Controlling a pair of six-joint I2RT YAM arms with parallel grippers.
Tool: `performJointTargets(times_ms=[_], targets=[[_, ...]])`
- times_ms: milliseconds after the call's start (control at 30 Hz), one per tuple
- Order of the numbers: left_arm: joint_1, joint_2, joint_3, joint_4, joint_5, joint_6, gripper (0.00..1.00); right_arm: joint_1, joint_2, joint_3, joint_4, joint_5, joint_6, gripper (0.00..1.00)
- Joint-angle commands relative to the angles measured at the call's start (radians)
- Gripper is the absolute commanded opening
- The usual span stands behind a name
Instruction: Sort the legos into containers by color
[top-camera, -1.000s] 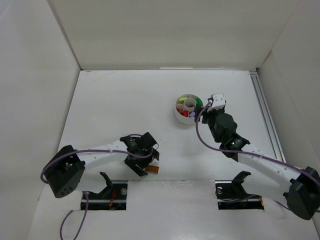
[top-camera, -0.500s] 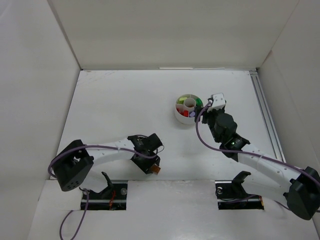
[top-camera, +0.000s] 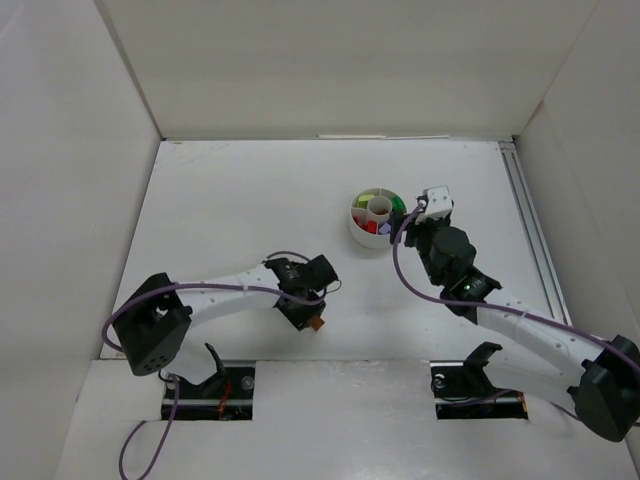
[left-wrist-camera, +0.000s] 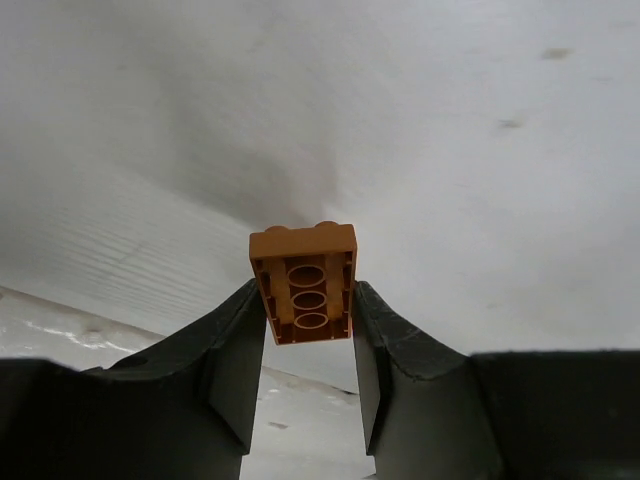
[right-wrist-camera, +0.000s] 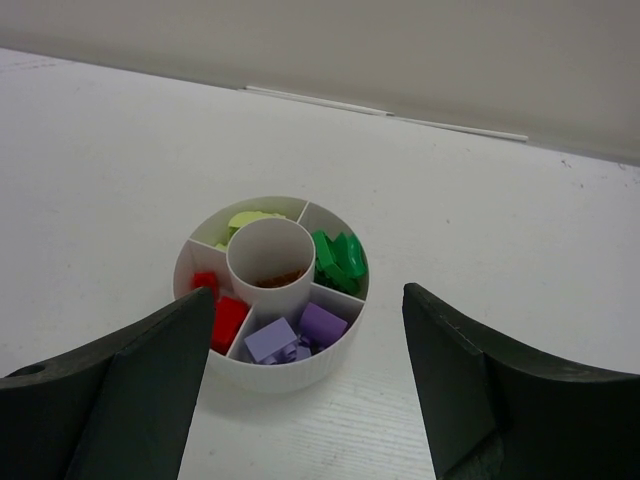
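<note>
On the white table (top-camera: 230, 200) I see the round white dish (right-wrist-camera: 290, 372), and my right gripper (right-wrist-camera: 307, 295) hangs just before it with its fingers wide apart, holding nothing. The wedge sections hold green legos (right-wrist-camera: 338, 258), purple legos (right-wrist-camera: 300, 333), red legos (right-wrist-camera: 222, 315) and yellow-green legos (right-wrist-camera: 245, 218), and the central well (right-wrist-camera: 262, 240) holds orange-brown pieces (right-wrist-camera: 275, 278). My left gripper (left-wrist-camera: 305, 300), well apart from the dish near the table's front edge, has its fingers clamped on one orange-brown lego (left-wrist-camera: 303, 283).

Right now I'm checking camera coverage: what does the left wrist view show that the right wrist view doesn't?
Only left wrist: an orange brick, underside to the camera, pinched in the left gripper. Only right wrist: the dish, its sorted bricks in separate wedges, seen past the open right gripper. Both: white table.
</note>
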Motion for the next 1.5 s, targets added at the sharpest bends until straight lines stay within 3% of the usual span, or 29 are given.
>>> performJointTargets(times_ms=[0,167,200,400,467,633,733,900,1233,1467], targets=[[-0.022,-0.015,0.214,-0.149,-0.256,0.051,0.24,0.002,-0.028,0.027,0.023,0.01,-0.013,0.81],[-0.022,0.006,0.441,-0.141,-0.653,0.234,0.26,-0.03,-0.062,0.017,0.012,0.078,0.016,0.81],[-0.022,0.006,0.468,-0.108,-0.7,0.342,0.3,-0.045,-0.062,0.017,0.012,0.12,0.031,0.81],[0.002,0.12,0.613,0.287,-0.919,0.804,0.33,-0.142,-0.152,0.042,-0.189,0.276,0.195,0.81],[0.033,0.158,0.614,0.448,-0.898,0.962,0.36,-0.185,-0.2,0.053,-0.265,0.285,0.234,0.81],[0.071,0.241,0.623,0.695,-0.831,1.18,0.36,-0.265,-0.28,0.097,-0.419,0.285,0.271,0.82],[0.071,0.287,0.647,0.763,-0.808,1.208,0.34,-0.294,-0.326,0.111,-0.5,0.285,0.271,0.82],[0.071,0.334,0.66,0.876,-0.652,1.259,0.34,-0.303,-0.355,0.111,-0.51,0.299,0.294,0.83],[0.071,0.46,0.71,0.977,-0.437,1.328,0.35,-0.303,-0.275,0.129,-0.519,0.308,0.294,0.83],[0.053,0.546,0.782,0.901,-0.486,1.329,0.34,-0.303,-0.275,0.139,-0.519,0.308,0.294,0.83]])
